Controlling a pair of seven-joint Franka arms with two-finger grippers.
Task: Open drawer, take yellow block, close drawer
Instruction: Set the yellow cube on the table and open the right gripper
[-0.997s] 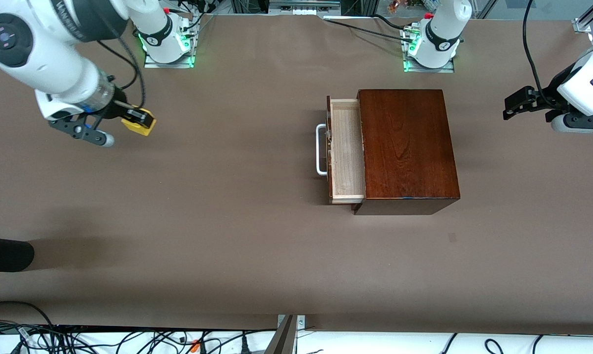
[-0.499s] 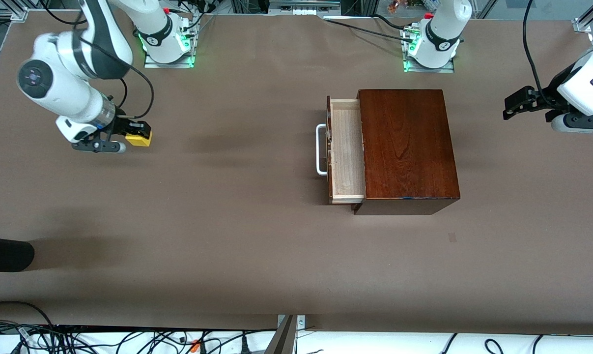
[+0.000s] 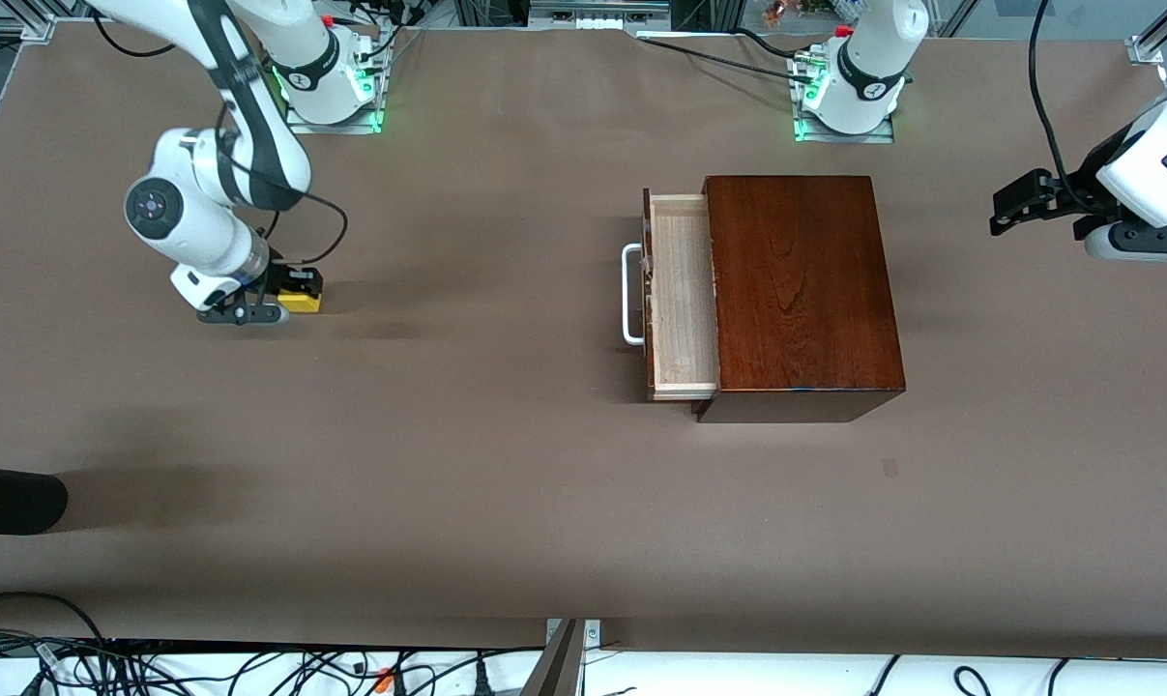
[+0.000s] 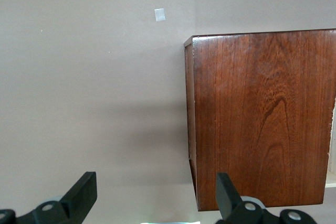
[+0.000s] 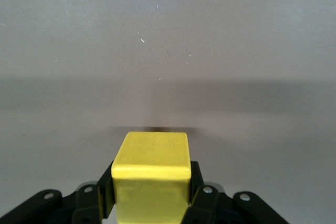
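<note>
My right gripper (image 3: 298, 293) is shut on the yellow block (image 3: 300, 302), low at the table surface toward the right arm's end. In the right wrist view the block (image 5: 151, 174) sits squeezed between the black fingers (image 5: 102, 192). The drawer (image 3: 682, 295) of the dark reddish-brown wooden box (image 3: 801, 290) stands pulled open; its pale interior looks empty and its white handle (image 3: 629, 295) faces the right arm's end. My left gripper (image 3: 1013, 203) is open and waits above the table at the left arm's end; its view shows the box (image 4: 262, 114) on the right and mostly bare table between its spread fingers (image 4: 79, 195).
A black object (image 3: 13, 498) pokes in at the table's edge toward the right arm's end, nearer the front camera. Cables run along the table's front edge. A small grey patch (image 3: 890, 467) lies on the table nearer the camera than the box.
My right arm has come down with the yellow block, shifting slightly toward the box and lowering to the table surface. The drawer and my left arm have not moved.
</note>
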